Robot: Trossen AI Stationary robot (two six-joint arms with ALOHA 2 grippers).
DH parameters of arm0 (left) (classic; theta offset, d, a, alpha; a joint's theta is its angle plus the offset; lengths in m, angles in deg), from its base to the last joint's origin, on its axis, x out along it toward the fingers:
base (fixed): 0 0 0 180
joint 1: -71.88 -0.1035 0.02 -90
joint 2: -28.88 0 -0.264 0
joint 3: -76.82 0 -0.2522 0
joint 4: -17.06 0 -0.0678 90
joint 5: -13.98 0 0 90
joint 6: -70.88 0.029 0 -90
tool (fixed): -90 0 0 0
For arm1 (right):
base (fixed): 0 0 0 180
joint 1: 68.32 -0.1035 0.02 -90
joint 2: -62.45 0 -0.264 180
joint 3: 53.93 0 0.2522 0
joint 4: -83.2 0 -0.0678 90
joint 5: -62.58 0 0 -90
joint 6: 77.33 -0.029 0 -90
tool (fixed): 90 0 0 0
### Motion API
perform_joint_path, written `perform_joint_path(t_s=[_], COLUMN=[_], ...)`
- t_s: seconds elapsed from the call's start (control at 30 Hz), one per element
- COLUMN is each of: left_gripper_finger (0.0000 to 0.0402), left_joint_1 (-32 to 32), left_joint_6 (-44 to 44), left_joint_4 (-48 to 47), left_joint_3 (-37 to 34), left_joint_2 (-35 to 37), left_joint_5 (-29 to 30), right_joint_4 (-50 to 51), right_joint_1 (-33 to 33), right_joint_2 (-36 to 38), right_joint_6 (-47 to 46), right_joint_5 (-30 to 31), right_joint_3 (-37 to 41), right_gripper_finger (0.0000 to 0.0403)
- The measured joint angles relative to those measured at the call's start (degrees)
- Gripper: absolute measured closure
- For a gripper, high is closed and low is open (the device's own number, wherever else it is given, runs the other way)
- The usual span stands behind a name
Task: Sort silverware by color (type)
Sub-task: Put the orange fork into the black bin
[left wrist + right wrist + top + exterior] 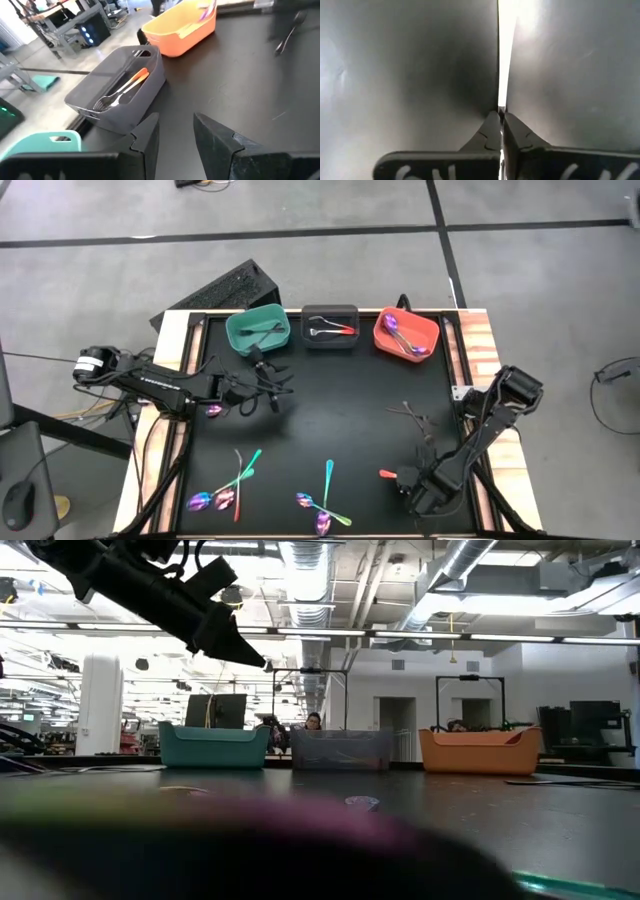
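Observation:
Three bins stand along the far edge: teal, dark grey and orange. The grey bin holds silverware with orange-red handles. Iridescent silverware lies near the front edge and dark pieces lie at the right. My right gripper points down at the front right, shut on a thin bright piece; an orange-red end shows beside it. My left gripper hangs open above the mat, short of the grey bin, with nothing between its fingers. My right gripper comes from above, fingers pointing down, and pinches a thin bright piece of silverware between its fingertips. The piece runs straight out from the fingertips over the mat. Whether it is lifted or lies on the mat cannot be told.
An iridescent spoon lies under the left arm. The orange bin holds iridescent pieces and the teal bin a dark piece. A blurred purple piece lies close to the low camera. Bare black mat spreads across the middle.

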Motion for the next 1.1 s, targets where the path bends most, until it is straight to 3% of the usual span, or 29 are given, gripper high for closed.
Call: perform_joint_path(t_s=[0.1,0.3,0.47,0.57,0.73,0.87,1.0,1.1], left_gripper_finger=[0.0292,0.0292,0.0292,0.0292,0.0292,0.0292,0.0292,0.0292], left_joint_1=[0.0,0.04,0.04,0.04,-0.01,-0.3,-1.44,-2.52], left_joint_6=[-1.69,0.76,1.65,1.46,4.54,6.96,3.33,1.66], left_joint_4=[3.97,11.99,13.36,12.84,11.63,13.28,13.5,13.65], left_joint_3=[0.0,0.0,0.02,0.02,0.01,-0.9,-1.03,-1.03], left_joint_2=[-0.01,-0.01,-0.01,-0.01,-0.04,-0.04,-0.06,-0.97], left_joint_5=[-4.59,-16.38,-16.83,-16.81,-15.76,-14.37,-14.47,-14.5], right_joint_4=[2.53,7.2,10.1,8.94,5.0,-1.45,-11.74,-22.98], right_joint_1=[0.84,4.55,9.86,14.64,23.69,28.11,31.95,36.3], right_joint_2=[-0.07,3.51,6.22,7.64,8.87,8.83,8.76,8.76], right_joint_6=[-0.1,3.05,-1.82,-1.84,-0.89,5.55,19.42,34.31], right_joint_5=[6.73,31.95,60.76,70.56,70.06,68.88,62.95,53.53], right_joint_3=[0.19,0.61,0.58,0.5,0.46,0.41,0.37,0.37], right_gripper_finger=[0.039,0.039,0.039,0.039,0.039,0.039,0.039,0.039])
